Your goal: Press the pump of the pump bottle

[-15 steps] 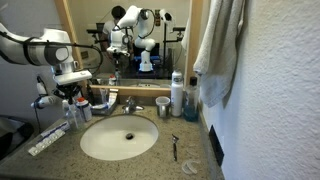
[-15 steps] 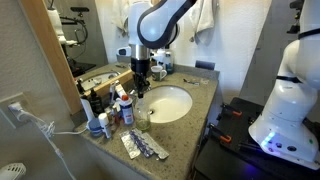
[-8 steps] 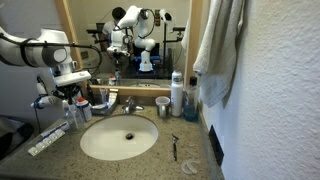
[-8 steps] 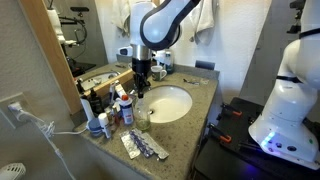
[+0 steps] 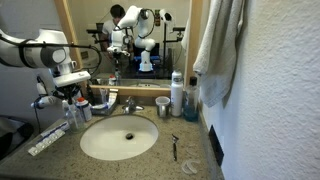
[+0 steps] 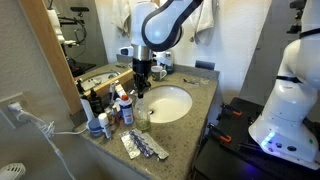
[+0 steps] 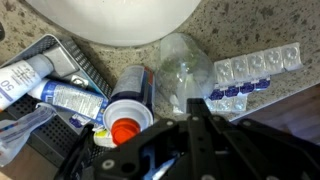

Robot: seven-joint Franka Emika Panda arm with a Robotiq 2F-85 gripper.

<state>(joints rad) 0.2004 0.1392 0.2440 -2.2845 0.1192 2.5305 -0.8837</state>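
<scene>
Clear plastic, the pump bottle (image 7: 196, 96) stands upright on the granite counter (image 6: 192, 126) just beside the sink basin's (image 6: 170, 104) rim. Its long axis is vertical, and the wrist view looks almost straight down onto the pump (image 7: 182, 68). Which way the nozzle faces is too blurred to tell. The gripper (image 6: 141, 90) hangs over that rim, near the bottle; its jaws are shut. Toward the basin the way is open. Blister packs (image 7: 250, 75) lie just beside the bottle, farther from the basin. An orange-capped can (image 7: 127, 120) and a tray of tubes (image 7: 55, 85) crowd its other side.
</scene>
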